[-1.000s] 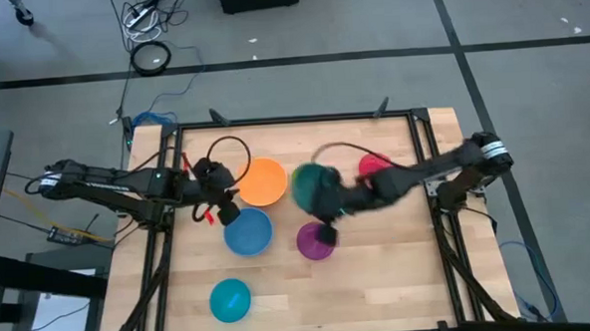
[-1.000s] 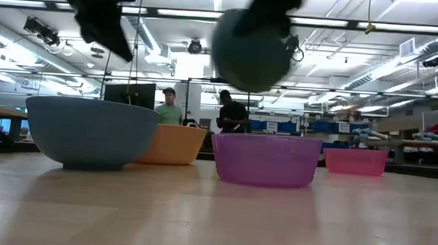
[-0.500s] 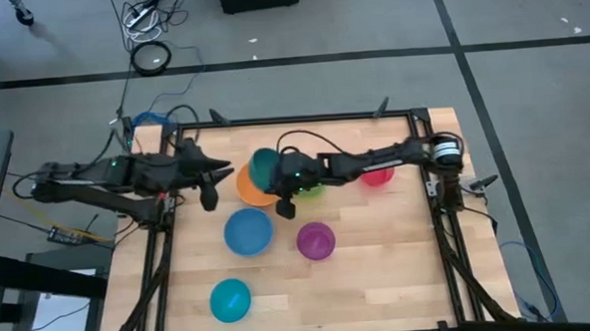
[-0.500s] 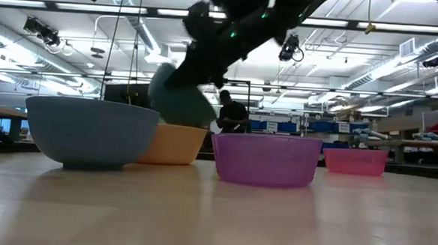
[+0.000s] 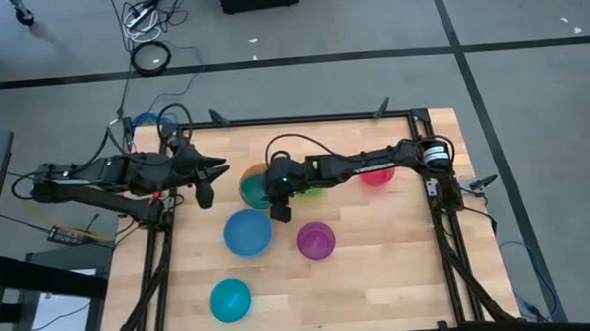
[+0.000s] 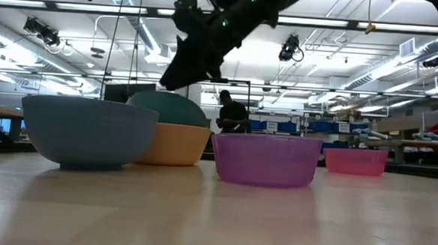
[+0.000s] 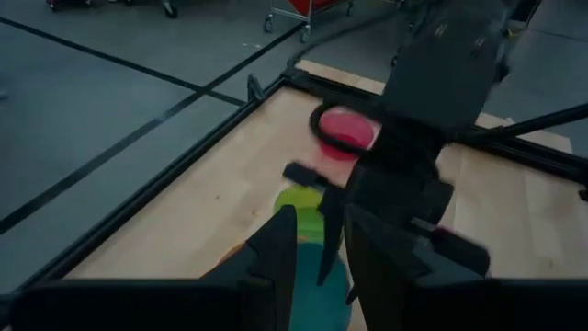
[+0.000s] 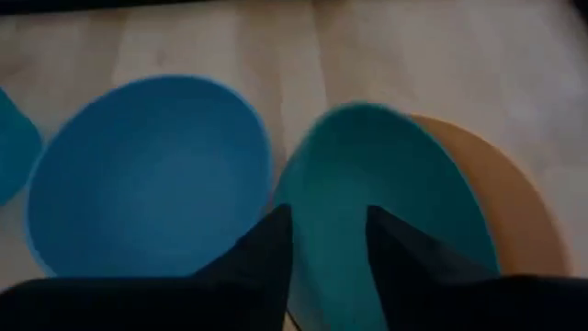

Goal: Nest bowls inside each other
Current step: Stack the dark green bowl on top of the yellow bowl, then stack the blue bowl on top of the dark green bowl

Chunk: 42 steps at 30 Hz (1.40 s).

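Note:
A dark teal bowl [image 5: 255, 185] [image 8: 386, 202] lies tilted inside the orange bowl [image 8: 519, 216] [image 6: 176, 144] at the table's middle. My right gripper [image 5: 269, 193] [image 8: 326, 230] reaches in from the right. It is open, just above the teal bowl's near rim. The lime green bowl [image 5: 312, 193] sits under that arm, with the pink-red bowl [image 5: 378, 176] to the right of it. The blue bowl [image 5: 248, 232], purple bowl [image 5: 316, 240] and cyan bowl [image 5: 230, 299] stand nearer the front. My left gripper [image 5: 204, 182] [image 7: 322, 248] hangs open and holds nothing, left of the orange bowl. My right gripper's open fingers [image 8: 271, 244] stand on either side of the teal bowl's near rim [image 8: 289, 230], slanting down from the table's right. I cannot tell whether they touch it. The bowl leans inside the orange bowl.
A black frame [image 5: 293, 119] runs along the table's edges. Bare wood lies at the front right of the table [image 5: 400, 281]. People stand in the room beyond the table.
My right gripper has swung toward the table's left and come down, carrying the dark teal bowl. The bowl now lies tilted in the orange bowl, below the fingers. My left gripper has risen.

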Tool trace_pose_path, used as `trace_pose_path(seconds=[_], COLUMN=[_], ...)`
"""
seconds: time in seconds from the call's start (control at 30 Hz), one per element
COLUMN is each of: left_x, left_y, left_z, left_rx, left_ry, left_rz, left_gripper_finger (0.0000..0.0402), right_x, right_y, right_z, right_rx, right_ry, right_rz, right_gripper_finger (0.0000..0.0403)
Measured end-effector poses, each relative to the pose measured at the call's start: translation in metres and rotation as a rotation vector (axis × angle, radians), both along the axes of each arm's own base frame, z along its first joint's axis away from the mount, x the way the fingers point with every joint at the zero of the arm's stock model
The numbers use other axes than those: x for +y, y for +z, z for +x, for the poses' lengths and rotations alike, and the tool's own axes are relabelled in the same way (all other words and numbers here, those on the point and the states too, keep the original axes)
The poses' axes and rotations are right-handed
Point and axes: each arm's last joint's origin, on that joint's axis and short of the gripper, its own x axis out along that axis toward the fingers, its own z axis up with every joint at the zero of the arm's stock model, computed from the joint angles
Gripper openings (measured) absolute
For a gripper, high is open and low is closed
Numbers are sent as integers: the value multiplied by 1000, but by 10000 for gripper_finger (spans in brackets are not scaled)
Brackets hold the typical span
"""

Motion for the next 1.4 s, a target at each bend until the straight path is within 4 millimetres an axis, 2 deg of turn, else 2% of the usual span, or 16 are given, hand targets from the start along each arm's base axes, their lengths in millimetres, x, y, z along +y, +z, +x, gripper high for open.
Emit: trace_pose_path(seconds=[0.17, 0.4, 0.47, 0.6, 0.7, 0.83, 1.03, 1.17, 1.3, 1.4], left_x=[0, 0, 0, 0, 0, 1, 2, 2, 2, 2], left_y=[-2, -1, 2, 10, 14, 13, 3, 1, 0, 0], left_z=[-1, 0, 1, 0, -3, -9, -14, -14, -14, -14], left_rx=[27, 22, -8, -79, -88, -70, 16, 33, 29, 29], left_ry=[0, -9, -14, -26, -29, -25, 1, 12, 19, 19], left_rz=[2, 25, 35, 58, 67, 56, 21, 2, -14, -14], left_gripper_finger=[103, 103, 103, 103, 103, 103, 103, 103, 103, 103], right_x=[18, 49, 52, 45, 41, 45, 68, 80, 83, 76], right_y=[21, 35, 33, 14, 1, -11, -21, -23, -23, -24], right_z=[3, 14, 22, 28, 28, 19, 3, 0, -1, 0], right_rx=[-33, -188, -250, -213, -141, 19, 193, 207, 195, 199], right_ry=[77, 208, 217, 188, 135, 43, -67, -142, -216, -264], right_rz=[73, 89, 83, 96, 147, 165, 229, 223, 244, 266], right_gripper_finger=[165, 173, 173, 174, 174, 174, 174, 174, 174, 174])
